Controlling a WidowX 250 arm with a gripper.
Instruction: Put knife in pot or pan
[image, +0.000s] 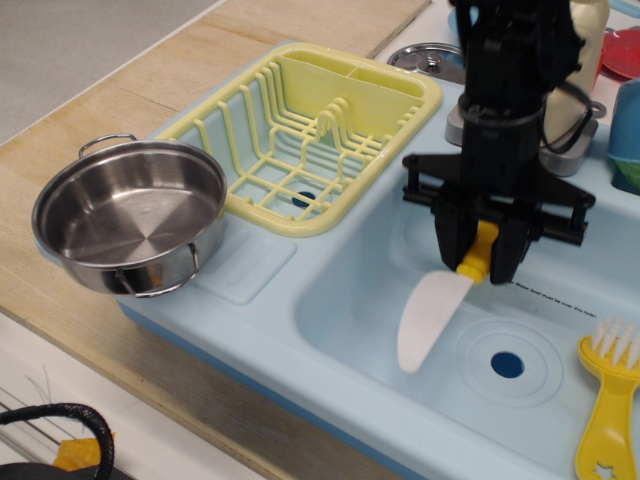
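Note:
My black gripper (482, 252) hangs over the light blue sink basin (345, 300) and is shut on the yellow handle of the knife (428, 315). The knife's white blade hangs down and to the left, lifted off the sink floor. The shiny steel pot (130, 212) with wire loop handles sits empty on the sink's left corner, far to the left of the gripper.
A yellow dish rack (310, 135) stands between the pot and the gripper. A yellow brush with white bristles (612, 395) lies at the sink's right. A drain hole (507, 364) is below the gripper. A metal lid (425, 57), a bottle and other items stand at the back.

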